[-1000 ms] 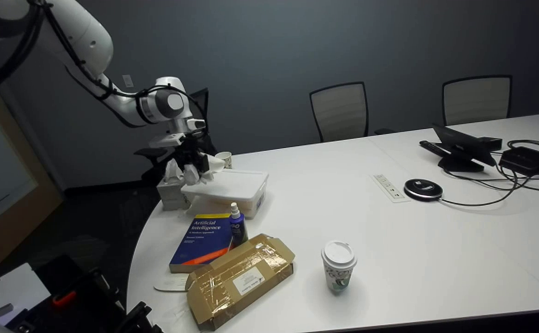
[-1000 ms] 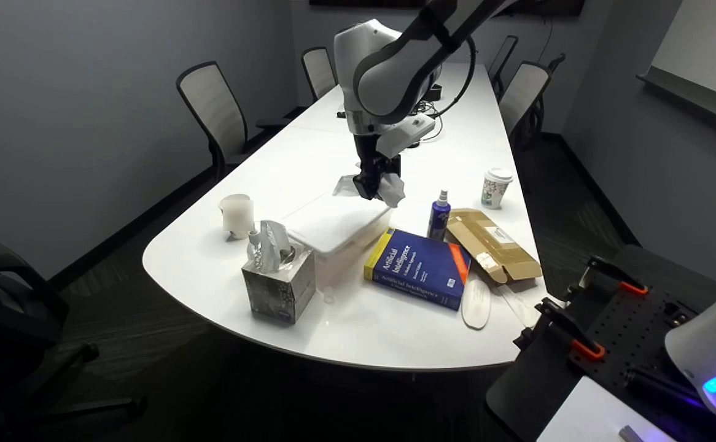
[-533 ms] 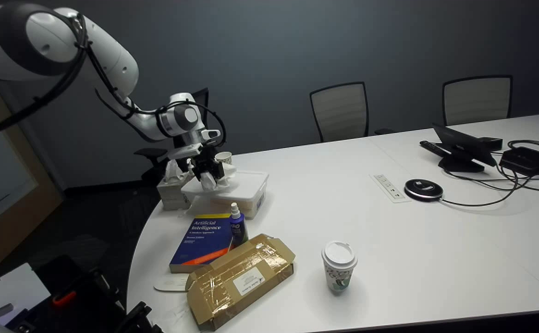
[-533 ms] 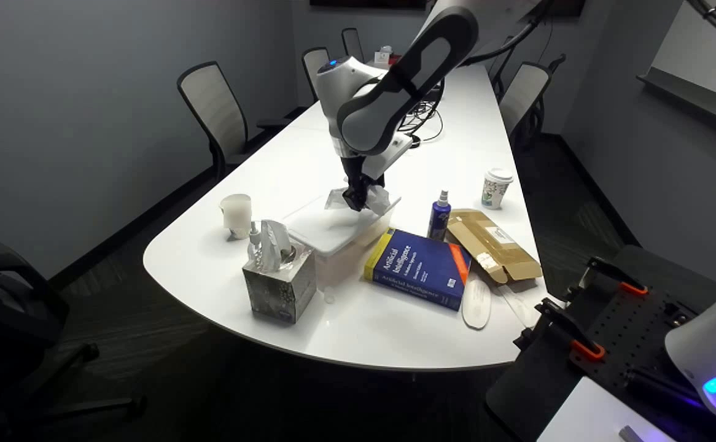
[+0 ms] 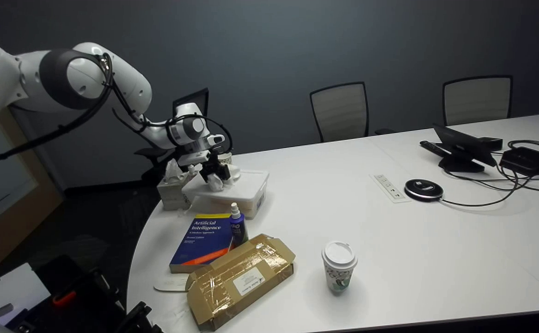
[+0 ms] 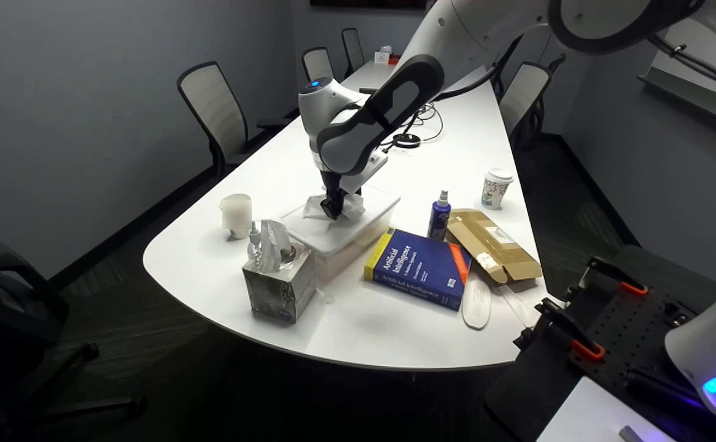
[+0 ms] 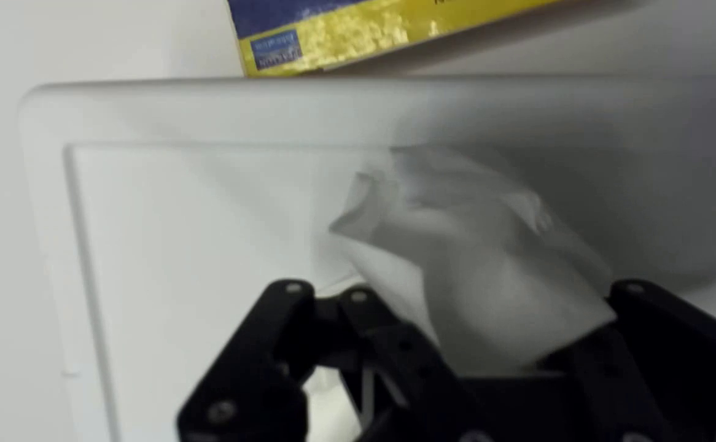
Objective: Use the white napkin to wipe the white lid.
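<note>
The white lid lies flat on a clear plastic box; it also shows in another exterior view and fills much of the wrist view. My gripper points down over the lid; it also shows in an exterior view and the wrist view. It is shut on the crumpled white napkin, which sticks out on both sides of the fingers in both exterior views. The napkin appears to touch the lid's top. The fingertips are hidden by the napkin.
A tissue box stands close by the lid's end. The blue book, a blue spray bottle and an open cardboard box lie along one side. A lidded paper cup and another cup stand apart.
My gripper has come down with the napkin and moved along the lid, rightward in an exterior view and leftward in another. The napkin was higher above the lid before. Other things have not moved.
</note>
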You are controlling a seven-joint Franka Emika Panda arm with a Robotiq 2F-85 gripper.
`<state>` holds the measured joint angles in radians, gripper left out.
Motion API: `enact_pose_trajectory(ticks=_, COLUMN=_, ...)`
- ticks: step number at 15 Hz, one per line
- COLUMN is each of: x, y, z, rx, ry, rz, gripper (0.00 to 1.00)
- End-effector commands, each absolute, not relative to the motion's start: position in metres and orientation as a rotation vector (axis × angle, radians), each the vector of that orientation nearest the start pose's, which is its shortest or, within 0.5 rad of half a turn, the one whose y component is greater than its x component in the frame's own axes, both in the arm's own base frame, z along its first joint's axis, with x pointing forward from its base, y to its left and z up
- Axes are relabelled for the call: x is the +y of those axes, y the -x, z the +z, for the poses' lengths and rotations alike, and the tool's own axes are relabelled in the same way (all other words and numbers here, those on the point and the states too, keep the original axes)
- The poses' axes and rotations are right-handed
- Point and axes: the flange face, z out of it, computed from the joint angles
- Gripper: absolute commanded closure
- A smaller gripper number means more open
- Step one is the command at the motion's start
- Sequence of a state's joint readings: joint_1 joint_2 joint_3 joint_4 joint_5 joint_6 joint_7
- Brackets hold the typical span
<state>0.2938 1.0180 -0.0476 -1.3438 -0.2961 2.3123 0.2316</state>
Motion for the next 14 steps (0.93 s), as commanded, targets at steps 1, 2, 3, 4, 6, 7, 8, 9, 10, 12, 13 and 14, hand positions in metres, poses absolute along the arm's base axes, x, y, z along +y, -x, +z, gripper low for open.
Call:
enact_pose_trajectory(ticks=1, x=0.198, y=-0.718, z=0.102, rx=-0.421, ry=3.321, rz=-0.147, gripper=0.97)
enact_pose_trajectory(ticks=2, x=0.203, y=-0.719, z=0.1, rx=-0.422, ry=3.297, rz=-0.171, gripper=0.97)
enact_pose_trajectory(ticks=3, x=0.208, y=-0.72, z=0.097, rx=-0.42, ry=3.27, rz=-0.191, gripper=0.97)
enact_pose_trajectory(ticks=4, x=0.212, y=-0.721, z=0.096, rx=-0.413, ry=3.248, rz=-0.211, gripper=0.97)
enact_pose_trajectory(ticks=6, x=0.219, y=-0.722, z=0.096, rx=-0.385, ry=3.191, rz=-0.231, gripper=0.97)
enact_pose_trajectory(ticks=7, x=0.221, y=-0.722, z=0.096, rx=-0.374, ry=3.152, rz=-0.239, gripper=0.97)
enact_pose_trajectory(ticks=8, x=0.224, y=-0.721, z=0.098, rx=-0.364, ry=3.123, rz=-0.236, gripper=0.97)
enact_pose_trajectory(ticks=9, x=0.226, y=-0.721, z=0.099, rx=-0.363, ry=3.095, rz=-0.236, gripper=0.97)
enact_pose_trajectory(ticks=10, x=0.226, y=-0.721, z=0.1, rx=-0.358, ry=3.074, rz=-0.235, gripper=0.97)
enact_pose_trajectory(ticks=12, x=0.225, y=-0.72, z=0.101, rx=-0.344, ry=3.063, rz=-0.238, gripper=0.97)
enact_pose_trajectory(ticks=13, x=0.222, y=-0.719, z=0.1, rx=-0.341, ry=3.067, rz=-0.229, gripper=0.97)
enact_pose_trajectory(ticks=14, x=0.219, y=-0.718, z=0.099, rx=-0.327, ry=3.075, rz=-0.21, gripper=0.97)
